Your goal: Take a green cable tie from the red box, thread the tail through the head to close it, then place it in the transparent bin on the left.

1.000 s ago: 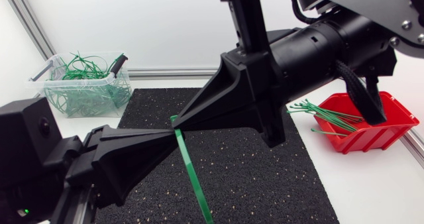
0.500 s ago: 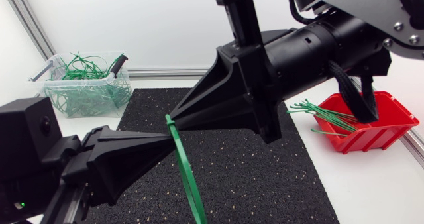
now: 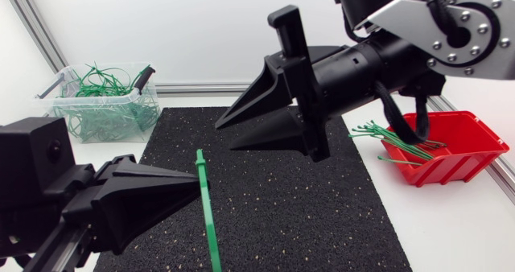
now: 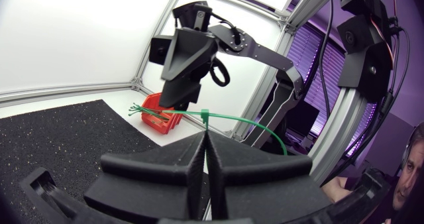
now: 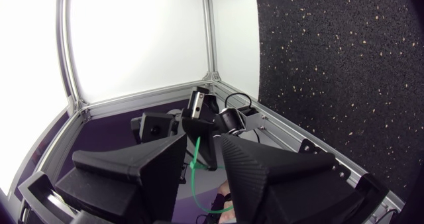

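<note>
While the left gripper (image 3: 194,174) stands over the near left corner of the black mat (image 3: 322,216), fingers pressed together on the green cable tie (image 3: 208,216), the right gripper (image 3: 224,135) hangs above the mat's left half. Its fingers are spread, with a gap to the tie's head. Transparent bin (image 3: 60,111) sits at the table's far left corner; red box (image 3: 438,171) at the right edge.

cable tie (image 3: 207,212) lower end runs off head view's edge; right arm (image 3: 378,59) hides part of red box (image 3: 467,163).
</note>
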`<state>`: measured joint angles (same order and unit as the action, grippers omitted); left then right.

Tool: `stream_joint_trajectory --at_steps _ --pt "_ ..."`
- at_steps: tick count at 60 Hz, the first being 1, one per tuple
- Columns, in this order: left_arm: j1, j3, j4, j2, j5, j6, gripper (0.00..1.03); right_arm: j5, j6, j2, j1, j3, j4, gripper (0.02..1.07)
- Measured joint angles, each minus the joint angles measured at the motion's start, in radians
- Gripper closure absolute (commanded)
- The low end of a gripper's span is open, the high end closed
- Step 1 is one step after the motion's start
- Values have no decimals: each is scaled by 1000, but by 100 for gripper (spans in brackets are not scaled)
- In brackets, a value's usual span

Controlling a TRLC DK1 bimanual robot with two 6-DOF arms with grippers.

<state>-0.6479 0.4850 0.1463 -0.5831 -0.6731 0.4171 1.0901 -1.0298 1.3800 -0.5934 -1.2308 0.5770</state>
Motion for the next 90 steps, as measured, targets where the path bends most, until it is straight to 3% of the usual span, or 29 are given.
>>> stream_joint_trajectory --at_steps 29,44,71,90 --pt "4 0 12 -55 -4 -23 100 40 21 47 -67 -5 32 67" --pt "4 0 19 -60 -4 -23 100 35 29 34 -66 -5 24 101" --pt "-14 0 23 -66 2 -26 100 18 29 11 -65 -5 25 101" --pt "-98 19 -21 -66 102 -26 100 10 29 28 -65 -5 26 101"
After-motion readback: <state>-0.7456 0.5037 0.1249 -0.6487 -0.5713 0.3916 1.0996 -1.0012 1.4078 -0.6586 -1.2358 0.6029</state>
